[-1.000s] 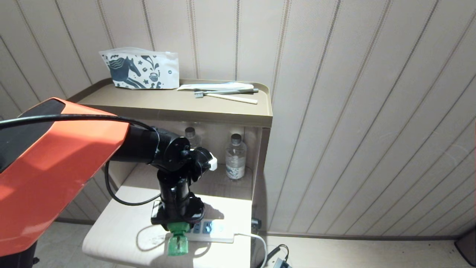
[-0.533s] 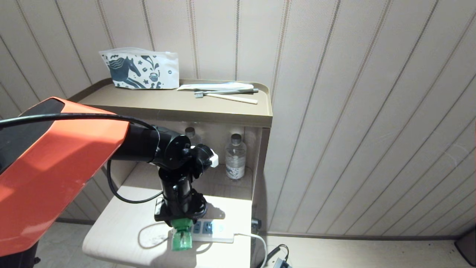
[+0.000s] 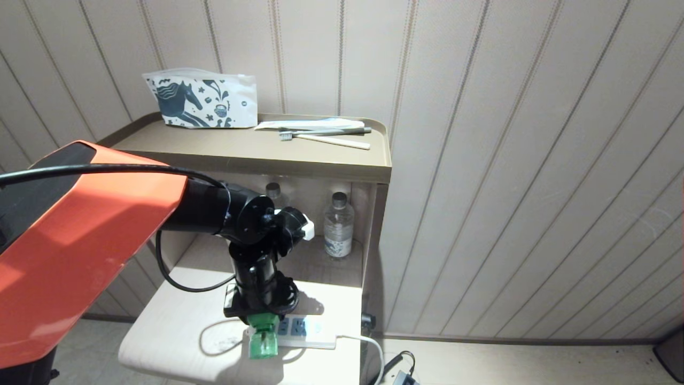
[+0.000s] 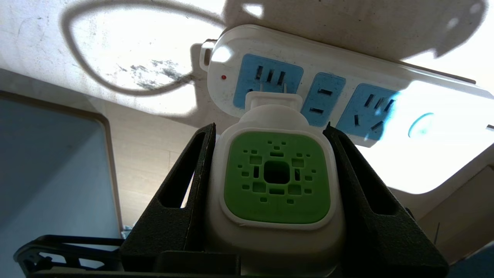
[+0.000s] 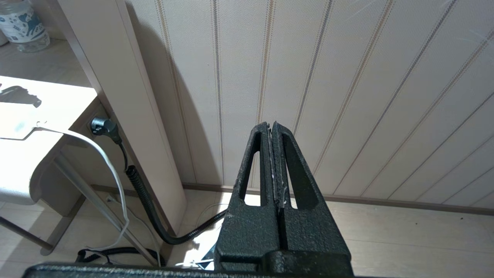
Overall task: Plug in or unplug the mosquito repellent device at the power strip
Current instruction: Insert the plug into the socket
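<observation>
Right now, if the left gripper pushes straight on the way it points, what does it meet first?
The power strip: the held repellent's prongs sit at its end blue socket. Whether they're already in, I can't tell.

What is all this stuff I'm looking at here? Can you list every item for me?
Mosquito repellent device: one, green bottle, white-and-green head, held at the power strip.
Power strip: one, white with blue sockets, low table.
Water bottles: two, clear, cabinet shelf.
Printed pouch: one, white and blue, cabinet top.
Toothbrushes: two, beside the pouch.
Black plug: one, in the cabinet side.
Left gripper: black, clamped on the device's head.
Right gripper: black, shut, near the wall.
</observation>
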Controlling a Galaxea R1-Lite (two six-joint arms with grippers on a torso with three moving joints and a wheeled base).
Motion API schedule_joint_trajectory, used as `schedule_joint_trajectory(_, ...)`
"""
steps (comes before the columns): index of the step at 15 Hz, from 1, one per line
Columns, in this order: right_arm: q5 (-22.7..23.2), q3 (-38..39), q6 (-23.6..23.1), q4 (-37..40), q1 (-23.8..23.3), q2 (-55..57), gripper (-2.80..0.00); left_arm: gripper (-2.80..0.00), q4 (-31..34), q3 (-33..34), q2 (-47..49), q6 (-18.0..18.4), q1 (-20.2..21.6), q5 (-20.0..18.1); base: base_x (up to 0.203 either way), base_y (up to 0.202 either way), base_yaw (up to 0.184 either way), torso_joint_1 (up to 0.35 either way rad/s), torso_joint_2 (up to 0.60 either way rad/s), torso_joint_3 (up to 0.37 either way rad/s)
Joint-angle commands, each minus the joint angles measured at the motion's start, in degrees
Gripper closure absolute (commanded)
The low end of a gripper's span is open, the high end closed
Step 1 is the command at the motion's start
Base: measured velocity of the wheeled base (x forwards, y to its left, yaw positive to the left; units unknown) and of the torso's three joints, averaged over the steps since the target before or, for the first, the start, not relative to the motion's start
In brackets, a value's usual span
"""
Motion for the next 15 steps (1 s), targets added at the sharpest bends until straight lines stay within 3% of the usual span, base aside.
schedule_joint_trajectory(1, 0.0, 0.0, 0.0, 0.0, 0.0, 0.0, 0.00, 0.00, 0.2, 0.0, 0.3, -0.2, -0.1, 0.1, 0.000, 0.000, 0.000, 0.000, 0.00, 0.000)
schedule_joint_trajectory(15, 0.0, 0.0, 0.0, 0.0, 0.0, 0.0, 0.00, 0.00, -0.2, 0.0, 0.1, 1.3, 0.8, 0.2, 0.000, 0.000, 0.000, 0.000, 0.00, 0.000)
